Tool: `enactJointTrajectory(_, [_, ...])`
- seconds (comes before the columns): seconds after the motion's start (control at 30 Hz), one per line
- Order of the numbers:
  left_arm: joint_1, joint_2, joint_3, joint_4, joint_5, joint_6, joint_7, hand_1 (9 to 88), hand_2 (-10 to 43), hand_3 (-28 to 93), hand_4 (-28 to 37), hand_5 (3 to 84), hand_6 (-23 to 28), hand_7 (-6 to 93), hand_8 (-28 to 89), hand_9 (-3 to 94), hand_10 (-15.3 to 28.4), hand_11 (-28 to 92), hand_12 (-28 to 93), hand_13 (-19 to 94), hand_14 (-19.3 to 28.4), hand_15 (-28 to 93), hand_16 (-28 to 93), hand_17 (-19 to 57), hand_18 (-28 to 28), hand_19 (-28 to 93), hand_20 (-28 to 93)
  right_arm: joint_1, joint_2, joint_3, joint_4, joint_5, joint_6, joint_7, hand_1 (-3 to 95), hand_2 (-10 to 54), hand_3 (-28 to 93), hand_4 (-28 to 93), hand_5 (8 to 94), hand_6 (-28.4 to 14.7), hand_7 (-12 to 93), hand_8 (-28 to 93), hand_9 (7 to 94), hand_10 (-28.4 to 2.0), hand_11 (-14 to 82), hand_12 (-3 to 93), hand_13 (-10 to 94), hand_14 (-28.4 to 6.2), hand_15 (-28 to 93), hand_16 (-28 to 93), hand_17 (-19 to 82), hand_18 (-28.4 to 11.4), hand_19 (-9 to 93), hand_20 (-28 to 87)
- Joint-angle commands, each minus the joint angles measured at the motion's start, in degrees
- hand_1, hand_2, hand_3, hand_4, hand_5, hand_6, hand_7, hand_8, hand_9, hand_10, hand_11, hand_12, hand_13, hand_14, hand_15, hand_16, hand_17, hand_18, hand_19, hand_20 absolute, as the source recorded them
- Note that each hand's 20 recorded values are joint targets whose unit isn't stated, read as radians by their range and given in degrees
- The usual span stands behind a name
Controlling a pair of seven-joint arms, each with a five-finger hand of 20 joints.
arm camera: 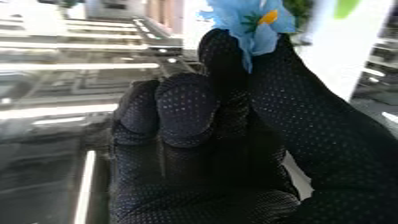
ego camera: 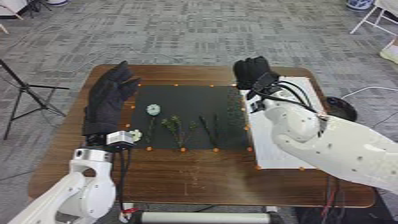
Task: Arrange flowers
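first, at the near edge, we mark a white roller (ego camera: 204,217) lying crosswise before the brown table (ego camera: 191,182). on the right we note a white sheet (ego camera: 274,150), running from near to far beside the black mat (ego camera: 191,100); orange markers (ego camera: 183,149) line the mat's edges. at the mat's left side, just beside the left wrist, we see a small pale bloom (ego camera: 135,135). farther right on the mat we distinguish branching green stems (ego camera: 177,129) and, right of them, dark stems (ego camera: 214,132). a pale blue-green flower (ego camera: 153,109) lies slightly farther off, left of the branching stems, its stem pointing nearward; a fine leafy sprig (ego camera: 236,107) lies along the mat's right side. left of the mat, we observe the left hand (ego camera: 108,100) released, its fingers extended toward the far side and grasping nothing. at the table's far right, by the sheet's far left corner, we locate the right hand (ego camera: 256,72); in the wrist view we see it pinching a blue flower (arm camera: 265,37), yellow at the centre, between thumb and finger. beyond the table we note grey carpet (ego camera: 204,30).
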Motion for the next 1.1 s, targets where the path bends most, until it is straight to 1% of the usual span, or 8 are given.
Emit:
enactJointTrajectory(0.03, [-3.0,1.63,0.33,-0.35,0.19,0.37,1.80,29.0,-3.1,70,-23.3,32.5,2.1,24.4,-10,27.6,12.4,29,20,25,14.7,39,5,-7.5,20.4,42,19,0.7,-14.8,-3.0,3.1,0.8,-2.7,-1.5,50.0,-9.5,85,-20,70.1,0.8,49,9,81.7,-6.4,26.3,57.4,71,-2.9,65,44,35,-18.7,81,49])
enactJointTrajectory(0.07, [-4.6,1.51,1.17,0.33,0.07,0.49,1.82,29.0,-3.1,70,-23.4,32.5,2.0,24.4,-10,27.7,12.3,29,20,25,14.7,39,5,-7.5,20.4,42,19,0.7,-15.9,-3.4,4.3,1.3,-2.4,-2.2,50.1,-9.5,85,-20,70.1,0.8,49,9,81.8,-6.3,26.3,57.4,71,-2.8,65,44,35,-18.6,81,49])
enactJointTrajectory(0.13, [-4.7,2.20,1.05,-0.04,0.02,0.36,2.09,29.0,-3.2,71,-23.4,32.5,2.0,24.5,-10,27.8,12.3,29,20,25,14.7,39,5,-7.5,20.4,42,19,0.4,-17.2,-4.8,4.8,1.1,-2.6,-2.4,50.1,-9.5,85,-20,70.0,0.8,49,9,81.7,-6.3,26.3,57.5,71,-2.9,65,45,35,-18.6,81,49])
enactJointTrajectory(0.2, [-5.5,2.60,1.35,0.03,-0.06,0.34,2.31,28.9,-3.2,71,-23.4,32.6,2.0,24.5,-10,28.0,12.4,29,20,25,14.7,39,5,-7.4,20.4,42,19,0.2,-19.0,-5.7,6.2,1.3,-3.2,-3.1,50.0,-9.5,85,-20,70.0,0.8,49,9,81.7,-6.3,26.2,57.5,71,-2.8,65,45,35,-18.6,81,49])
enactJointTrajectory(0.3, [-8.4,2.56,3.42,0.90,-0.15,0.48,2.80,28.9,-3.1,71,-23.5,32.7,2.1,24.4,-10,28.3,12.5,30,20,25,14.7,39,5,-7.4,20.4,42,19,0.7,-21.3,-7.8,8.3,1.7,-3.5,-3.3,50.1,-9.5,85,-20,70.0,0.9,49,9,81.7,-6.3,26.0,57.5,71,-2.8,65,45,35,-18.6,81,49])
enactJointTrajectory(0.4, [-9.9,2.48,4.52,1.24,-0.38,0.32,3.05,29.0,-3.0,70,-23.4,32.8,2.1,24.4,-10,28.4,12.4,30,20,25,14.7,39,5,-7.4,20.4,42,19,0.9,-22.9,-8.8,8.9,2.0,-3.9,-3.2,50.1,-9.5,85,-20,69.9,0.9,49,9,81.6,-6.2,26.0,57.5,71,-2.8,65,45,35,-18.5,81,49])
enactJointTrajectory(0.83, [-10.5,2.12,5.04,1.45,-0.67,-0.38,3.30,28.9,-3.2,71,-23.5,32.9,2.1,24.3,-10,28.4,12.3,29,20,25,14.7,39,5,-7.3,20.4,42,19,0.7,-26.2,-10.3,11.6,0.9,-2.6,-1.6,50.8,-9.5,85,-22,69.9,1.1,49,8,81.9,-5.7,25.1,56.8,71,-2.8,64,45,35,-18.3,81,49])
enactJointTrajectory(1.1, [-12.0,1.56,6.03,2.13,-0.54,-1.04,3.24,28.9,-3.1,71,-23.4,32.9,2.1,24.3,-10,28.5,12.4,29,20,25,14.7,39,5,-7.3,20.4,41,19,-0.2,-27.5,-9.9,12.9,-1.1,-2.4,-0.4,51.5,-9.5,84,-25,70.3,1.9,49,7,83.1,-4.9,22.7,54.9,71,-2.7,64,45,35,-18.4,81,49])
